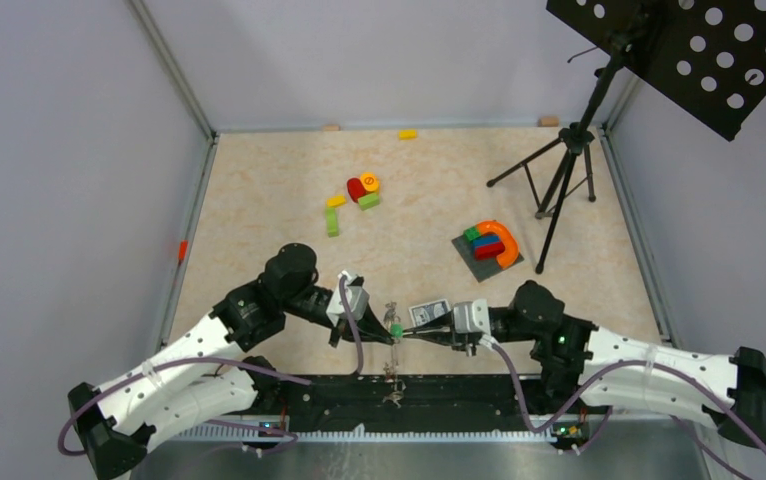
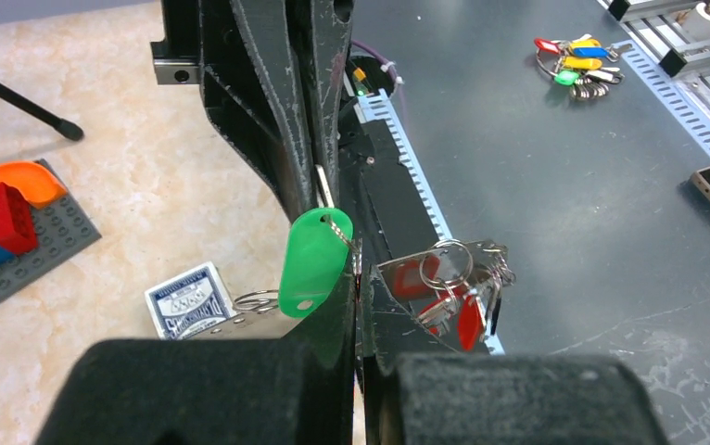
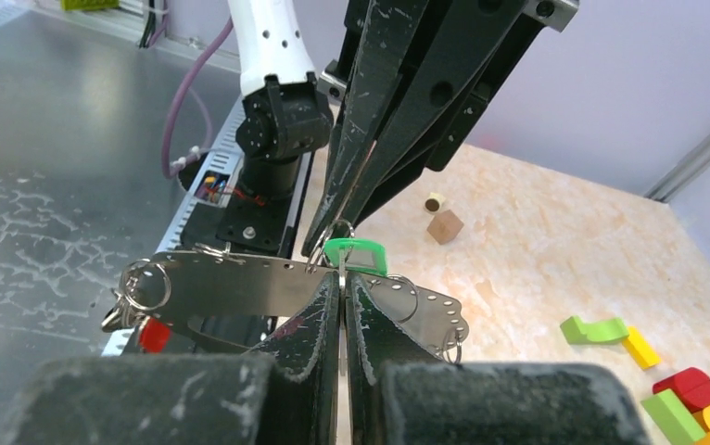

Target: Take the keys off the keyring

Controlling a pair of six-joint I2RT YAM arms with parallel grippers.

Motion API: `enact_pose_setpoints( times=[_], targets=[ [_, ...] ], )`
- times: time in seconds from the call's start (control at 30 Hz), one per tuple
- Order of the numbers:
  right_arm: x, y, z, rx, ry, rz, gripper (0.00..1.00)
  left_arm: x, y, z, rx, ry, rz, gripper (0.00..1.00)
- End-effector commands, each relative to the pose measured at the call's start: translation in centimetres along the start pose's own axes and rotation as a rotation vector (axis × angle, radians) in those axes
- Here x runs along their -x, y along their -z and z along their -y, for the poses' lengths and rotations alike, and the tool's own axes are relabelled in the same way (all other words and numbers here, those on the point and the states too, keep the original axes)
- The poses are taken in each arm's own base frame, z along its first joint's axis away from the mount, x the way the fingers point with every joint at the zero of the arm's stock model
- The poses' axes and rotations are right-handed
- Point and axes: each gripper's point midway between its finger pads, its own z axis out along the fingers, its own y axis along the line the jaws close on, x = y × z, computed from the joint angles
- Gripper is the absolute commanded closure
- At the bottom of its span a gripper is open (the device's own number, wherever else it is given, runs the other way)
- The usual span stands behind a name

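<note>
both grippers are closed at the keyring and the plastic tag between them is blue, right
No: the tag between them is green, not blue, as the left wrist view shows. The rest stands: the left gripper and right gripper are both closed at the keyring.

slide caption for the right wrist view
Both shut, the left tool and right tool meet tip to tip at the green-tagged key on the keyring.

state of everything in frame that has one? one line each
left end effector: shut on the keyring
right end effector: shut, apparently on the green-tagged key
keyring: held up off the table
green-tagged key: not yet off the keyring
red-tagged keys: hanging from the keyring
card box: closed, flat on the table
</note>
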Motion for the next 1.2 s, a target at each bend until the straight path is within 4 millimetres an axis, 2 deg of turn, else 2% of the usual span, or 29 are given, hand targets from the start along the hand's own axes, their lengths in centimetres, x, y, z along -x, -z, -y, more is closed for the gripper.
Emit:
enact_pose_setpoints(
  times=[0.0, 0.23, 0.63, 1.07, 1.1, 1.17],
  targets=[
    [2.9, 0.8, 0.9, -0.047, 0.064, 0.053, 1.0, 2.1, 0.3, 0.0, 0.006, -0.077, 0.05, 1.0],
    [2.4, 1.6, 0.5, -0.051, 0.054, 0.037, 1.0, 2.3, 0.3, -0.3, 0.022, -0.083, 0.051, 1.0],
    [-1.1, 1.8, -0.1, -0.036, 0.02, -0.086, 1.0, 2.9, 0.9, -0.7, 0.091, -0.119, 0.078, 1.0],
    [-2.7, 1.4, -0.3, -0.015, -0.003, -0.149, 1.0, 3.0, 0.7, -1.0, 0.097, -0.114, 0.081, 1.0],
    [-2.8, 1.4, -0.3, -0.015, -0.003, -0.152, 0.99, 3.0, 0.7, -1.0, 0.098, -0.114, 0.081, 1.0],
    [-2.9, 1.4, -0.2, -0.02, -0.002, -0.155, 0.92, 3.1, 0.8, -1.1, 0.1, -0.115, 0.081, 1.0]
  ],
)
